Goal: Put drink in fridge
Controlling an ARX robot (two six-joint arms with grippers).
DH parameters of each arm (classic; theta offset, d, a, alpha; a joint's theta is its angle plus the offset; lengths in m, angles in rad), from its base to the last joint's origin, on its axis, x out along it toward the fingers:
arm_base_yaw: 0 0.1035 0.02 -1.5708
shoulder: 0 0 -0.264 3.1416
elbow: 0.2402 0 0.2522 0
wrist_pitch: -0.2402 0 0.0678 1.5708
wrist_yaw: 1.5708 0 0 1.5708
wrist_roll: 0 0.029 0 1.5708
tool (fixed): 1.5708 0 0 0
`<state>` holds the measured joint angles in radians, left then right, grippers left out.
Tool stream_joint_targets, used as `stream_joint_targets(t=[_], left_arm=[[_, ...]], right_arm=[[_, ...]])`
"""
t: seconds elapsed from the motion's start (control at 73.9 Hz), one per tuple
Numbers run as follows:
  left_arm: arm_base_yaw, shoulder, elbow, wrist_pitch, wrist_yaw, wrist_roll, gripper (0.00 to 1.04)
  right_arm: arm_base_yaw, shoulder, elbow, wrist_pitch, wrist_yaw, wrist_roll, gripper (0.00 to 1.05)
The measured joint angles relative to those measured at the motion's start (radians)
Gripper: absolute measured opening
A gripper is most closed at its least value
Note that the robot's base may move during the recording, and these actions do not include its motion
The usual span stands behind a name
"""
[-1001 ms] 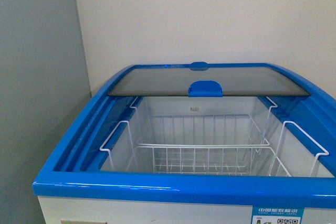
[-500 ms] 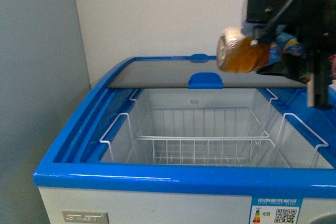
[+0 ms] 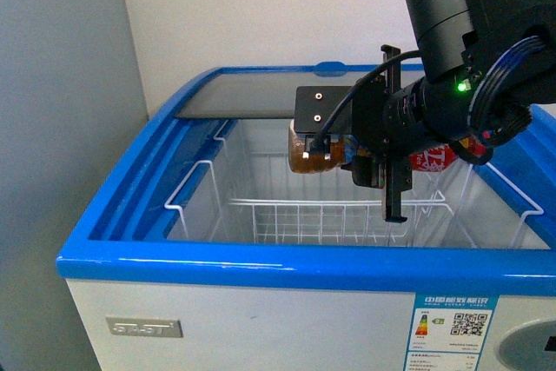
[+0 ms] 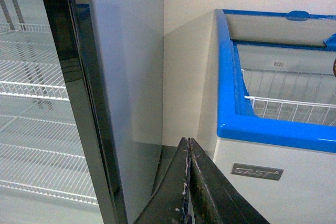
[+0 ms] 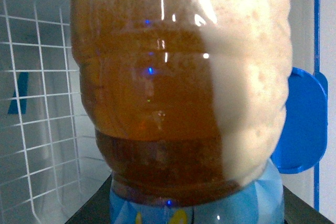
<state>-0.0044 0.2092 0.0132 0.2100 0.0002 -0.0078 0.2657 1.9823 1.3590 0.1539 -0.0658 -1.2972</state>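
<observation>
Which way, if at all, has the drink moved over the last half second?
Yes: the drink has dropped leftward, from above the front edge of the lid to below it.

The fridge [image 3: 261, 268] is open over its front and middle. The glass lid [image 3: 248, 97] covers only the rear strip, next to the wall [image 3: 261, 6]. The left half of the opening is free down to the wire basket [image 3: 287, 219], whose grid floors the middle of the well. White wire hangers [image 3: 187, 193] line both side walls just under the rim. The right half is taken up by the right arm [image 3: 469, 49], its claw [image 3: 326, 149] and the bottle [image 3: 302, 161] clamped in it, hanging above the basket. Left of the fridge a cabinet [image 4: 126, 77] stands close, leaving only a narrow gap down to the floor.
</observation>
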Motion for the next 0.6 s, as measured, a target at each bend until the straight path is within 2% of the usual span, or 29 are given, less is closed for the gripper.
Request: stream_joint_targets(t=[0.149,0.257,0.595], left_arm=[[0.000,-0.039,0.000,-0.039,0.000,0.000,0.03],[0.000,-0.167,0.000,-0.194,0.000,0.000,0.03],[0.000,-0.203,0.000,-0.208,0.000,0.000,0.03]], right_arm=[[0.000,0.058,0.026,0.062,0.018,-0.003,0.41],[0.000,0.089,0.032,0.090,0.025,-0.003,0.41],[-0.003,0.202,0.044,0.171,0.043,-0.002,0.41]])
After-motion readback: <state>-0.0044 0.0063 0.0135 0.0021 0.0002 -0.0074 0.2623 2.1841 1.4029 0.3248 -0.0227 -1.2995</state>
